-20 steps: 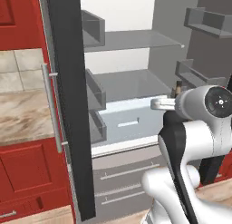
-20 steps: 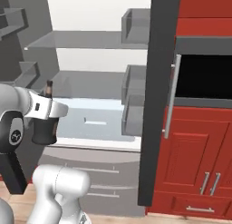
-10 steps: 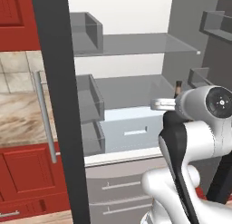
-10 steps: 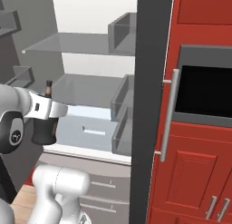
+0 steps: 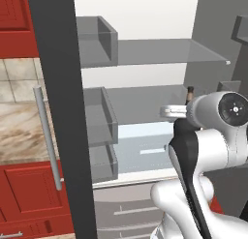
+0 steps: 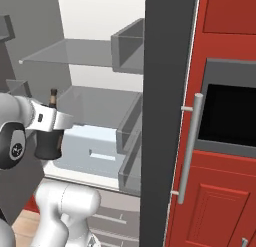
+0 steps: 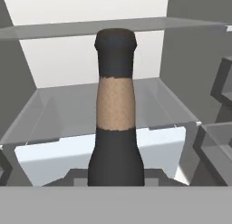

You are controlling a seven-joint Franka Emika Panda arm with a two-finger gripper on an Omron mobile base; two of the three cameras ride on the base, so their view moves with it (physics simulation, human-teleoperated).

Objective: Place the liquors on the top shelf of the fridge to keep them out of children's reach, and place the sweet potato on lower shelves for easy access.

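Gripping the one squat black round-bodied bottle (image 6: 48, 139), the robot's two-finger gripper (image 6: 51, 122) is closed around it where the body narrows, and the bottle stands upright in the grip. Seen from the right base camera, its thin neck rises above the white hand and its dark body hangs below. From the hand camera the bottle (image 7: 116, 128) sits dead centre, just in front of the lens, with a black cap, a tan band on the neck and a black shoulder; the fingertips themselves are hidden behind it, so the exact contact is hard to judge.

One tall open fridge (image 5: 58, 88) with a dark grey door and a long silver bar handle (image 5: 47, 136) stands ahead. Inside, two translucent grey glass shelves can be counted: the top shelf (image 5: 160, 52), and one lower shelf (image 5: 140, 97) over a single pale blue drawer (image 5: 140, 148). Held bottle and hand hover near the front edge of the lower shelf, at about its height and well below the top shelf. Three small grey bins (image 5: 99, 37) line the left door. Red cabinets (image 6: 220, 191) stand to the right.
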